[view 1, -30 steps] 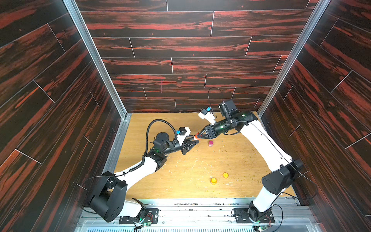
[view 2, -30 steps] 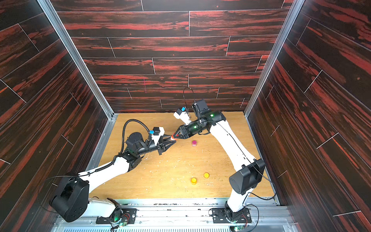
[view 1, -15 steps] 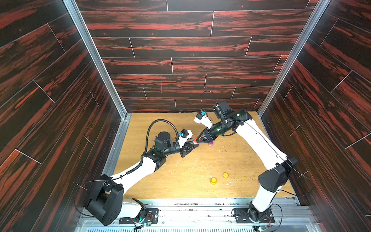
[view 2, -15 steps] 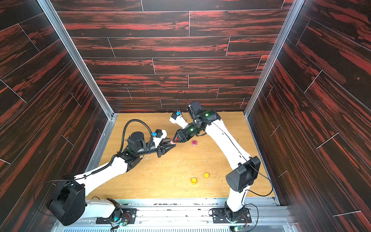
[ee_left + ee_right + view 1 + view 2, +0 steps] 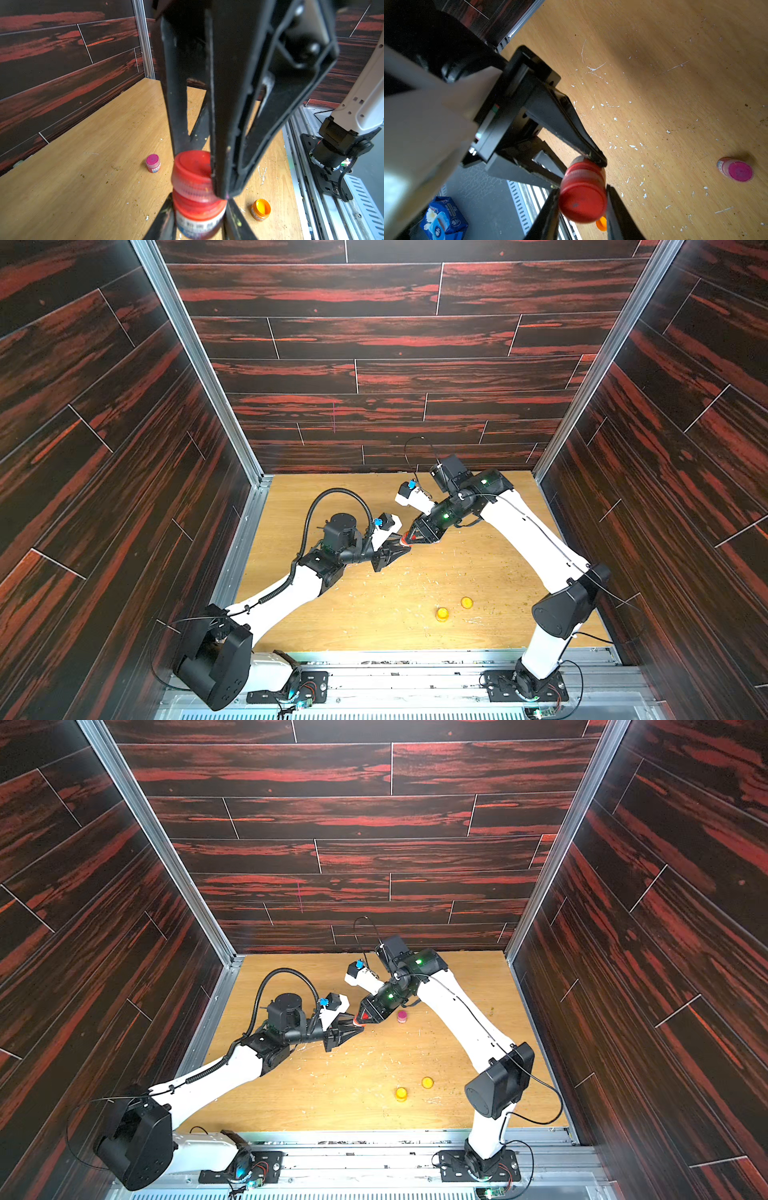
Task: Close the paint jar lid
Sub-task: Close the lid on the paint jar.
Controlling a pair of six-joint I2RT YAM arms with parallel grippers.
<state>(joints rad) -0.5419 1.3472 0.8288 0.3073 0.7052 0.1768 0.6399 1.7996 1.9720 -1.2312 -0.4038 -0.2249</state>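
My left gripper [image 5: 199,220] is shut on the body of a red paint jar [image 5: 197,216] with a white label, held above the table. My right gripper [image 5: 583,205] is shut on the red lid [image 5: 582,199], and the lid [image 5: 193,174] sits on the jar's mouth, slightly tilted. In both top views the two grippers meet tip to tip over the middle of the table, the left gripper [image 5: 397,551] low and the right gripper [image 5: 411,536] just behind it. Only a sliver of red shows between them there.
A small closed pink jar [image 5: 402,1016] stands on the wooden table [image 5: 332,497] just right of the grippers. An open orange jar [image 5: 442,614] and its orange lid [image 5: 467,602] lie nearer the front edge. Dark panelled walls enclose three sides.
The right arm has swung left and a little toward the front, its wrist turning, with the lid kept at the jar. The left gripper has shifted slightly forward with the jar.
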